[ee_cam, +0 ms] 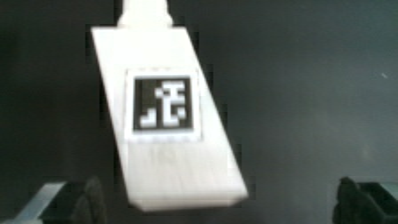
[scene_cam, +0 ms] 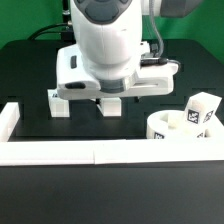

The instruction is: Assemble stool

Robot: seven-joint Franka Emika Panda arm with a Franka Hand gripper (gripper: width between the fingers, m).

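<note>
In the wrist view a long white leg block (ee_cam: pixel 169 110) with a black-and-white tag lies on the black table. Its near end reaches in between my gripper's (ee_cam: pixel 217 205) dark fingertips (ee_cam: pixel 71 203), which stand wide apart and do not touch it; the leg sits closer to one of them. In the exterior view my gripper (scene_cam: pixel 85 98) hangs low over the table. Two white leg blocks (scene_cam: pixel 58 103) (scene_cam: pixel 110 105) show just beneath the hand. The round seat (scene_cam: pixel 172 130) sits at the exterior view's right, with a tagged leg (scene_cam: pixel 203 108) standing up at it.
A white border rail (scene_cam: pixel 100 152) runs along the table's front and turns up the exterior view's left side (scene_cam: pixel 10 120). The arm's bulky white body (scene_cam: pixel 105 40) hides the table behind it.
</note>
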